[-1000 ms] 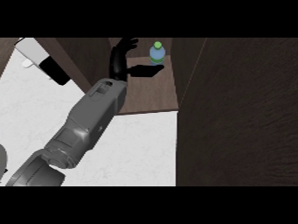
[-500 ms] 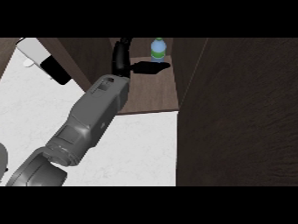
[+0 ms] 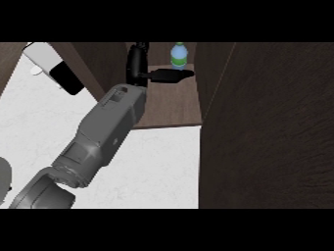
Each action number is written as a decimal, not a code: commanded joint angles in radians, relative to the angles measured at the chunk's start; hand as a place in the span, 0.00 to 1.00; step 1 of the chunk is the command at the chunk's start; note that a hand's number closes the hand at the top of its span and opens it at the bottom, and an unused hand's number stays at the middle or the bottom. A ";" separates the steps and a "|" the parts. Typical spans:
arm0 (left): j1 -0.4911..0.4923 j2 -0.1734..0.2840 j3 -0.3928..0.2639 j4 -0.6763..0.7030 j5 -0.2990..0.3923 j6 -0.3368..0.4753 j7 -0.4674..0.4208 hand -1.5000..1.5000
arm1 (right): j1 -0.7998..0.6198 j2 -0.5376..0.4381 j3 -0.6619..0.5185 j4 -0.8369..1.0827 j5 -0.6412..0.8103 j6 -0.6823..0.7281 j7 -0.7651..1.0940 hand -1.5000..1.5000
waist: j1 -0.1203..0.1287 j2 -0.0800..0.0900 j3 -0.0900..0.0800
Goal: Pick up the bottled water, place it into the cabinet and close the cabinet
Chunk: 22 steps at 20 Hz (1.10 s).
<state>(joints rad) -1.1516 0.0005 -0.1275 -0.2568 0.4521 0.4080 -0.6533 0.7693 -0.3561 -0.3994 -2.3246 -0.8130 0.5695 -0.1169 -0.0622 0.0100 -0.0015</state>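
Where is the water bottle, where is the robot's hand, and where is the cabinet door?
water bottle (image 3: 178, 55): head view, on its green label.
right hand (image 3: 166, 75): head view, on the black thumb beside the bottle.
cabinet door (image 3: 278, 122): head view, on its dark wood face.

We note a white bench (image 3: 46, 127), pale and faintly mottled, filling the lower left. At upper left, a white object (image 3: 40, 58) touches a black slab (image 3: 68, 78), tilted; what they are we cannot tell.

Dim cabinet (image 3: 271, 127) interior, bright white counter (image 3: 155, 162), soft shadows
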 commanded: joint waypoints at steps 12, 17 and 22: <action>0.336 0.000 -0.301 -0.448 0.183 0.022 0.059 0.00 | -0.009 0.008 -0.015 -0.179 -0.016 -0.125 0.120 0.00 | 0.055 -0.021 0.000; 0.510 0.000 -0.396 -0.687 0.176 0.078 0.078 0.00 | 0.035 0.038 -0.044 -0.166 -0.024 -0.079 0.087 0.00 | 0.066 -0.026 0.000; 0.661 0.007 -0.462 -0.877 0.133 0.138 0.097 0.00 | -0.013 -0.018 -0.069 -0.157 -0.065 -0.113 0.134 0.00 | 0.069 -0.018 0.001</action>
<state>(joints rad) -0.5952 0.0096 -0.5458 -1.0097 0.6128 0.5086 -0.5618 0.7421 -0.3495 -0.4200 -2.3389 -0.8296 0.4988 -0.0477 0.0052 -0.0114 -0.0012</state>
